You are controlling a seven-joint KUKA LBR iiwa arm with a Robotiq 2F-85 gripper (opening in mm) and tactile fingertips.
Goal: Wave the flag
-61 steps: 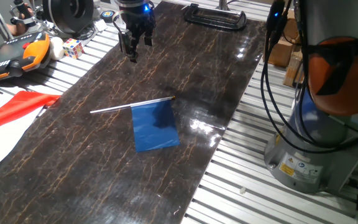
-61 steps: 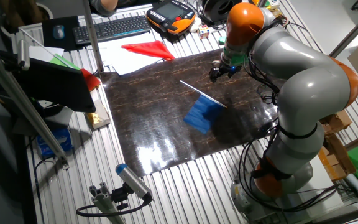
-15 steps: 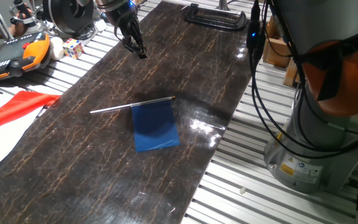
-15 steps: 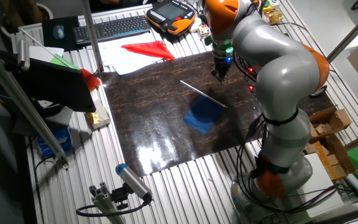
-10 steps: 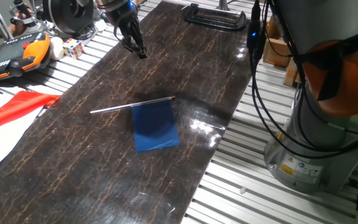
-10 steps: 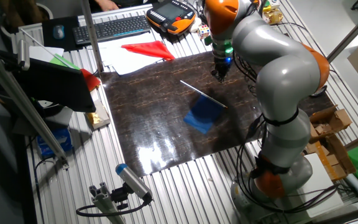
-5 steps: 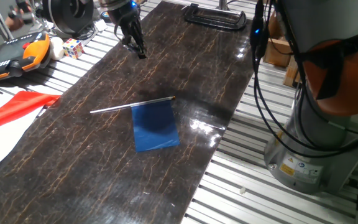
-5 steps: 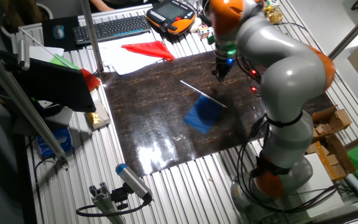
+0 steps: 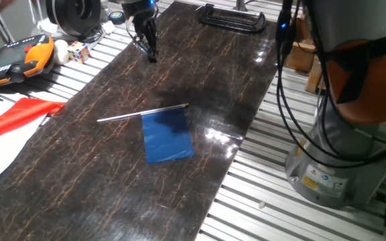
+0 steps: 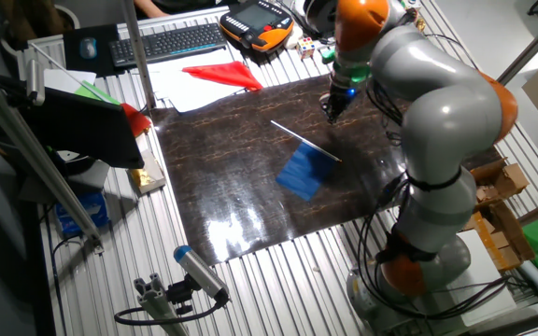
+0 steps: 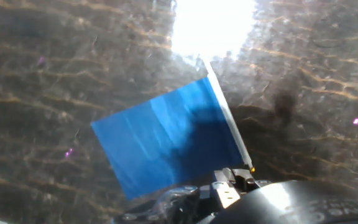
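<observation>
Desk (image 9: 233,73): a dark, veined slab laid over a ribbed aluminium bed; you work the single arm (image 10: 437,103) from its long edge.

Flag (image 9: 166,134): it lies flat near the middle of the desk, untouched. The blue sheet (image 10: 304,173) spreads to one side of the thin silver-grey stick (image 9: 139,114). The stick is the long axis; it runs crosswise to the desk's length, with its bare end projecting past the sheet toward the red and white sheet (image 9: 12,124) beside the desk.

Tool (image 9: 147,47): it hangs over the far end of the desk, well apart from the flag and above the surface. From the tool, the flag lies further down the desk's length, toward the slab's centre. In the hand view the blue sheet fills the middle and the stick slants along its right edge, so you will likely need to travel toward the stick and turn the fingers across it. Judged from the fixed views the fingers look drawn together and hold nothing, but they are too small to be sure.

Writing: a yellow-banded label (image 9: 313,179) on the arm's base beside the desk is too small to read. No legible brand shows on the orange pendant (image 9: 12,60) or the puzzle cube (image 9: 79,51) near the tool.
</observation>
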